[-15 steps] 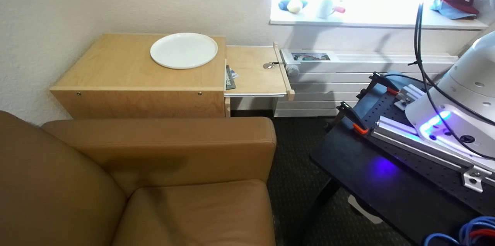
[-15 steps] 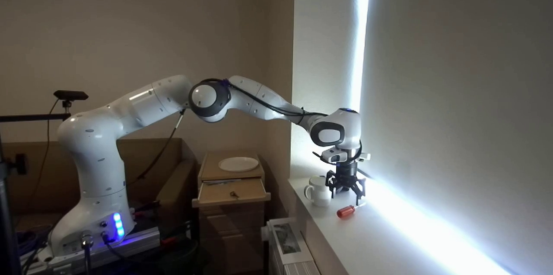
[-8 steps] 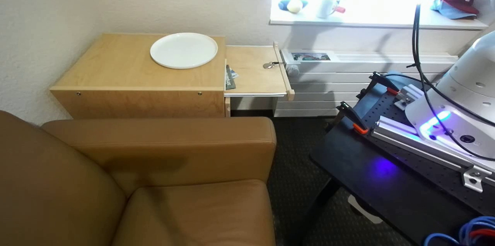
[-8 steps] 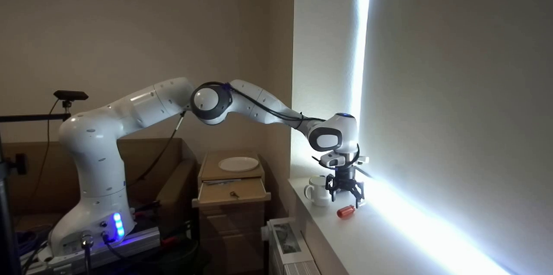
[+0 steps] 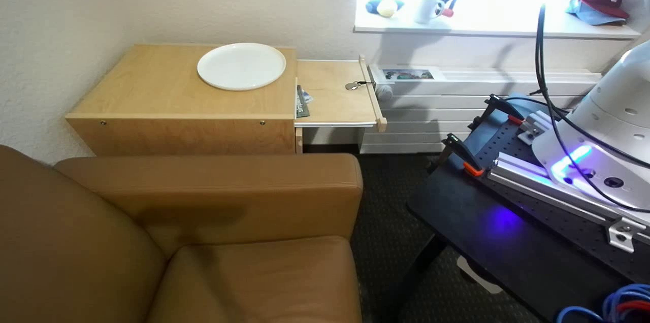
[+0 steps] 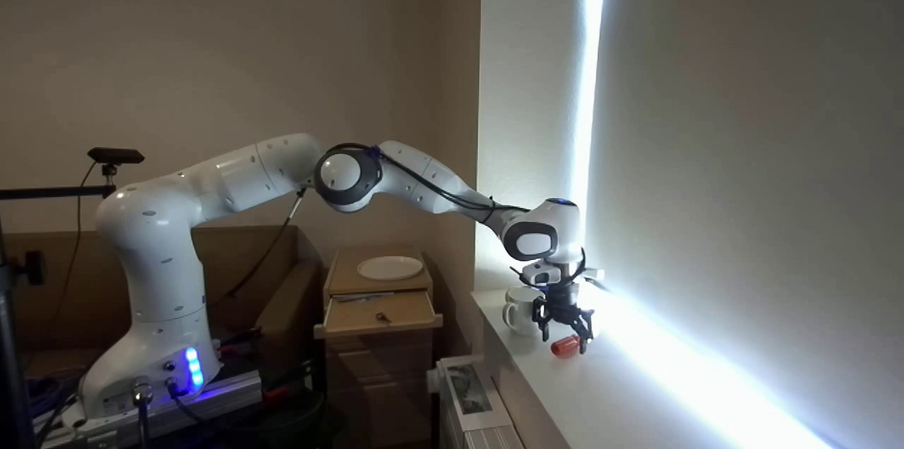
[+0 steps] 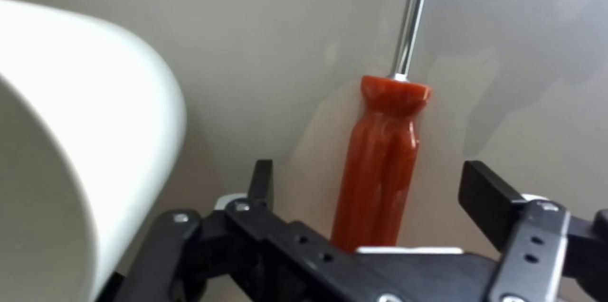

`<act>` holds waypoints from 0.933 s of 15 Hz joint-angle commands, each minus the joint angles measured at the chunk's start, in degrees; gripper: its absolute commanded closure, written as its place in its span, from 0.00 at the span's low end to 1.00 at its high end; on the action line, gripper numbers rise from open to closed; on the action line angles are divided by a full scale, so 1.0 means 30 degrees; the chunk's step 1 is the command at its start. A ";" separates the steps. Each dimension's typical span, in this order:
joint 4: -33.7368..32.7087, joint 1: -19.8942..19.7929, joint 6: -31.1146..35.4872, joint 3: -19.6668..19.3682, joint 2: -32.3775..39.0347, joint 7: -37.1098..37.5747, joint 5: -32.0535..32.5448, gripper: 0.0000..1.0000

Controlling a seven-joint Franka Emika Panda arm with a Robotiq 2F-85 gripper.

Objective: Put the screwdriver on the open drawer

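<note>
With the gripper (image 7: 373,185) spread wide, the screwdriver (image 7: 380,164) lies between its fingers near a mug (image 7: 109,98); in the wrist view the mug is cropped, the handle's end hidden, the tip cut off. Marks on the grey piece (image 5: 302,109) in the open drawer (image 5: 332,102) are illegible

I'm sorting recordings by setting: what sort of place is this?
Probably a corner of a lounge or office; the views don't settle which. A brown sofa stands beside a low wooden cabinet, and a white radiator runs below the windowsill.
</note>
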State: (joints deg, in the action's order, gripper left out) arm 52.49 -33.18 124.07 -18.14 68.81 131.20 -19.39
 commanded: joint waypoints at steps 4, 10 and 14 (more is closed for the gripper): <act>-0.2355 -0.0800 -0.0641 0.0345 0.1221 0.1924 0.1445 0.50; -0.3574 -0.1171 -0.1234 0.0547 0.1810 0.2660 0.2127 0.92; -0.4343 -0.1758 -0.3547 0.1004 0.1249 0.1754 0.2422 0.92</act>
State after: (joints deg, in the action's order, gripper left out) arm 43.90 -35.85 119.62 -17.43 72.77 138.01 -13.26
